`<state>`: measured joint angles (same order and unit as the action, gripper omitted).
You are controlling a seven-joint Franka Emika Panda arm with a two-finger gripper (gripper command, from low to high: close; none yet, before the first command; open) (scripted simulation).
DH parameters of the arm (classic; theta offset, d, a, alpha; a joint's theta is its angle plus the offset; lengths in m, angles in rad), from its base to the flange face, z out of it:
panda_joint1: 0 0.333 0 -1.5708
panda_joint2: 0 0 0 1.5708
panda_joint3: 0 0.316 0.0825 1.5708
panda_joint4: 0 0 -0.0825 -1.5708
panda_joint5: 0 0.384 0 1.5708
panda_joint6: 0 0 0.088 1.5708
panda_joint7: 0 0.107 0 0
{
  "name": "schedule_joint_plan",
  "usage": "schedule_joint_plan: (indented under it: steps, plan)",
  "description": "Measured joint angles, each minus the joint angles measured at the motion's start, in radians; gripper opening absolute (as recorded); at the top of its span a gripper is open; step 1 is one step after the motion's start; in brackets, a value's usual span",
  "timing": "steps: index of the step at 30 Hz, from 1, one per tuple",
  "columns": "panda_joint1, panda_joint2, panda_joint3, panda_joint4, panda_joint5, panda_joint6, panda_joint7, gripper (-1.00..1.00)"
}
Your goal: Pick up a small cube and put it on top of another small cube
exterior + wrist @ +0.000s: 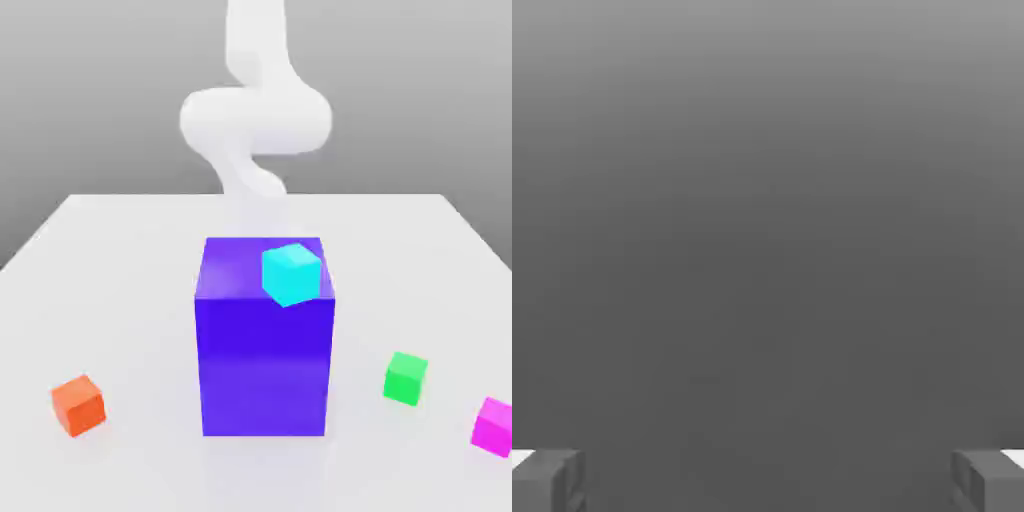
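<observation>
The small magenta cube (494,426) lies on the white table at the near edge of the exterior view's right. A green cube (405,378) sits just to its left and a little farther back. An orange cube (79,405) rests on the exterior view's left. A cyan cube (292,273) shows at the top front edge of the tall blue-violet block (264,350). The white arm (255,120) rises behind that block, far from the magenta cube. In the hand view my gripper (768,482) is open, its grey fingertips (547,480) wide apart with nothing between them against plain grey.
The blue-violet block stands in the middle of the table (120,300), between the arm and the near cubes. Bare white surface lies around each small cube but the cyan one. The table's side edges leave the view well behind the magenta cube and the orange cube.
</observation>
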<state>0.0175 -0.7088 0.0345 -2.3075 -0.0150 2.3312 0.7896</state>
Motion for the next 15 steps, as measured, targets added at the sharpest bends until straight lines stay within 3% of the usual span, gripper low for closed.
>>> schedule_joint_plan:
  steps: [15]
  plan:
    - [0.118, 0.549, 0.207, -0.045, -0.122, 0.188, -0.039, 0.0]
